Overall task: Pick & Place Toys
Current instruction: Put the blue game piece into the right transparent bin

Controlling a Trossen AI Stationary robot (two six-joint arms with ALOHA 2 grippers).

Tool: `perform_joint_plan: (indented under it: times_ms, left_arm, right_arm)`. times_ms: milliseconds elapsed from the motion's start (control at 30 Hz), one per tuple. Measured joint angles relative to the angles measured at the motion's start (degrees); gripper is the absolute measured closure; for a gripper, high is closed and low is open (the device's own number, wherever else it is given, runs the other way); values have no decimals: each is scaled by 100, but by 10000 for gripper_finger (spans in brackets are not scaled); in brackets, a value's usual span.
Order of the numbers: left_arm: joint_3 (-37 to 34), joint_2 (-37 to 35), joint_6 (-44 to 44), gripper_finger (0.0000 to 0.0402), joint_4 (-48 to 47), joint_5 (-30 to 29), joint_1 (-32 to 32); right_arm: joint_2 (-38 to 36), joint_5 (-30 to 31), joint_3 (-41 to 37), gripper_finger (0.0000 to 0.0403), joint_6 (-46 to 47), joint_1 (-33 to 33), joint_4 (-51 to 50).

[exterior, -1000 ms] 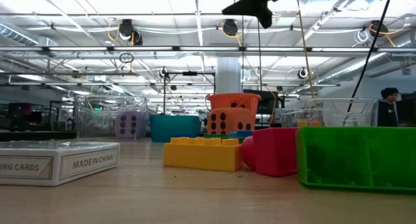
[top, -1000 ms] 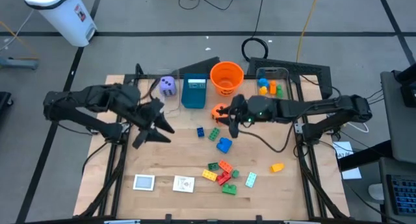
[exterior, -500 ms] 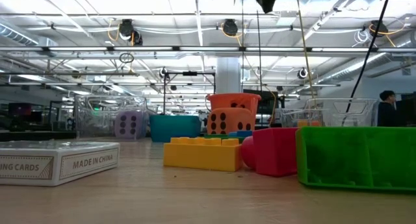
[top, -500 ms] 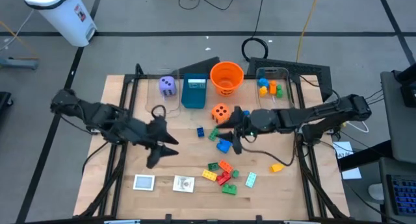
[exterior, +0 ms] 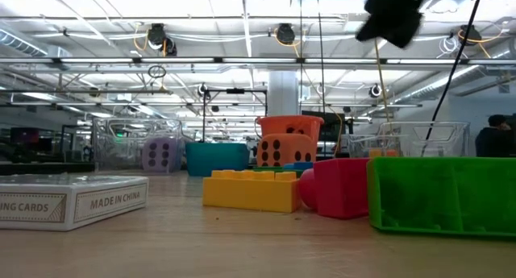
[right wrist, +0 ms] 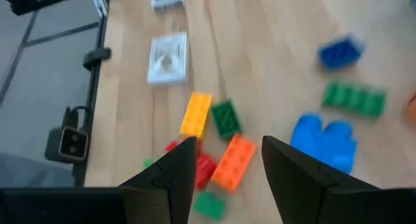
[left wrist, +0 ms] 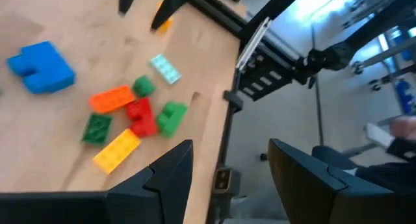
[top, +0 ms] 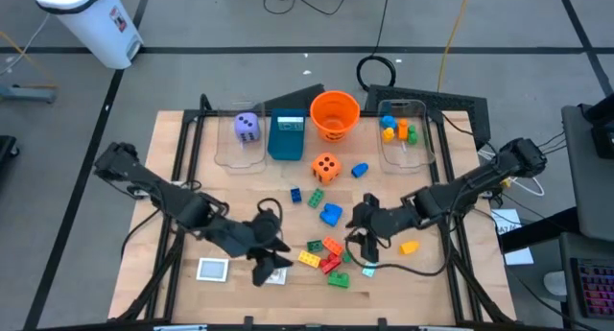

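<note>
Wooden desk (top: 422, 283) holds little bricks (top: 326, 256) low in the middle, so both open, empty end effectors, left end effector (top: 270, 266) and right end effector (top: 359, 247), should drop slowly and straight.

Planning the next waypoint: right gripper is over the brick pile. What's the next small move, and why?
Probably lower the right gripper straight down toward the orange brick. Its fingers stand open with nothing between them, and in the right wrist view that brick lies in line with the gap. The left gripper hovers open over the white card, clear of the pile.
</note>
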Motion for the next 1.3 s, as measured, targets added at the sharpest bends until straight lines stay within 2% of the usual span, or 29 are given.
perform_joint_plan:
  times_ms: [167, 300, 367, 467, 667, 1000, 1300]
  left_arm:
    - [0, 227, -128, 192, 495, 86, 65]
    - [0, 241, -186, 192, 633, 82, 91]
    - [0, 238, -183, 192, 692, 44, 91]
    - [0, 241, -157, 192, 741, 48, 89]
    - [0, 238, -64, 192, 699, 52, 89]
    - [0, 238, 178, 192, 675, 63, 96]
    - [0, 236, 265, 192, 677, 141, 117]
  right_arm:
    - [3, 32, -957, 234, 1733, 160, 1097]
    - [-1, 570, -1651, 234, 2657, 178, 2704]
    - [-2, 834, -1917, 234, 2977, 160, 3176]
    - [2, 1110, -2127, 234, 3302, 76, 3276]
    - [204, 1200, -2292, 234, 3922, -114, 3218]
    - [863, 742, -2300, 234, 4427, -647, 3210]
    - [1127, 502, -2300, 234, 4543, -1023, 3349]
